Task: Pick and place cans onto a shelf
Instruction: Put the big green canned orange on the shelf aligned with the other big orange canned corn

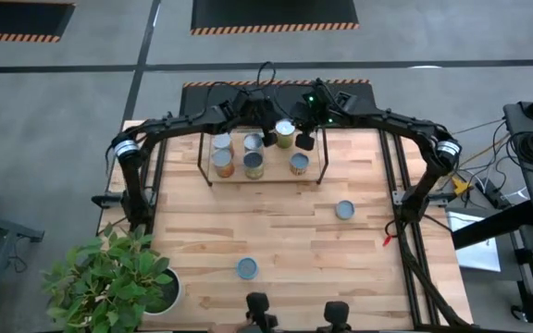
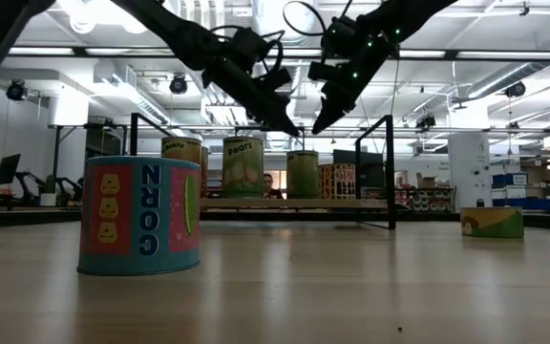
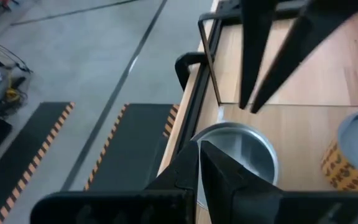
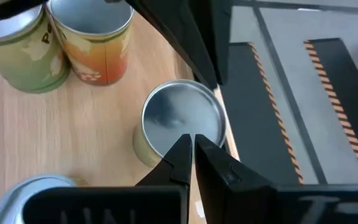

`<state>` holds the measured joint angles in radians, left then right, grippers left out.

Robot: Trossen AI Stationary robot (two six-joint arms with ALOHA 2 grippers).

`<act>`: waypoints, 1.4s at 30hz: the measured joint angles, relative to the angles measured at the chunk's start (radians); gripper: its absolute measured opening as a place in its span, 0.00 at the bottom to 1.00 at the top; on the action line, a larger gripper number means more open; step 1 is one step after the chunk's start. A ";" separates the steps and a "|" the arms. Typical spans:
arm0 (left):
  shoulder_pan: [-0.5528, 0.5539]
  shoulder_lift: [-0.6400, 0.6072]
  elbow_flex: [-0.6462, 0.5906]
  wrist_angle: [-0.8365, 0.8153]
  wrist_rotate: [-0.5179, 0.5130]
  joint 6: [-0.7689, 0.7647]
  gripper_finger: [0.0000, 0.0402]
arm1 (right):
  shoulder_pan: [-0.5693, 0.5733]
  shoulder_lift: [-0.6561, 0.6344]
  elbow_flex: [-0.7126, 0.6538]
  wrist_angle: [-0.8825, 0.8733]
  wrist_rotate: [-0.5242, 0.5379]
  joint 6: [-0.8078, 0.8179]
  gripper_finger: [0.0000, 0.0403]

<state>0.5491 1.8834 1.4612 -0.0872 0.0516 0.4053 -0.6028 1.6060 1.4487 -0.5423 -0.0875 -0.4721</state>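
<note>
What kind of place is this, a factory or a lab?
Probably a robotics lab or workshop: a wooden table holding cans for practice, hazard-striped floor mats, and more benches and equipment in the large hall behind.

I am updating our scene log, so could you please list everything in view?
shelf: one, black rods with a wooden board, under both grippers.
cans on the shelf: six, silvery tops, in two rows.
loose cans: two, blue-grey tops, one mid-table, one toward the right arm's side.
plant: one, green in a white pot, at the table's corner on the left arm's side.
table: one, light wood.
left gripper: shut, above the shelf.
right gripper: shut, empty, above the shelf.
</note>
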 joint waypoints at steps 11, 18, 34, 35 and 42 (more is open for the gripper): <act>0.012 0.091 0.097 -0.113 0.018 -0.011 0.00 | 0.000 0.038 0.000 -0.003 -0.018 0.019 0.02; 0.013 0.091 0.082 -0.124 0.019 -0.032 0.00 | 0.000 0.041 0.000 -0.002 -0.026 0.036 0.02; 0.011 0.083 0.084 -0.187 0.020 -0.145 0.00 | -0.002 0.078 -0.002 0.005 -0.017 0.030 0.02; 0.010 0.081 0.084 -0.193 0.020 -0.154 0.00 | -0.004 0.077 -0.002 0.006 -0.017 0.029 0.02; 0.009 0.070 0.084 -0.222 0.020 -0.206 0.00 | -0.017 0.084 -0.002 0.029 -0.016 0.023 0.02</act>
<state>0.5583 1.9533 1.5448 -0.3096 0.0715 0.1997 -0.6201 1.6901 1.4464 -0.5137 -0.1036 -0.4488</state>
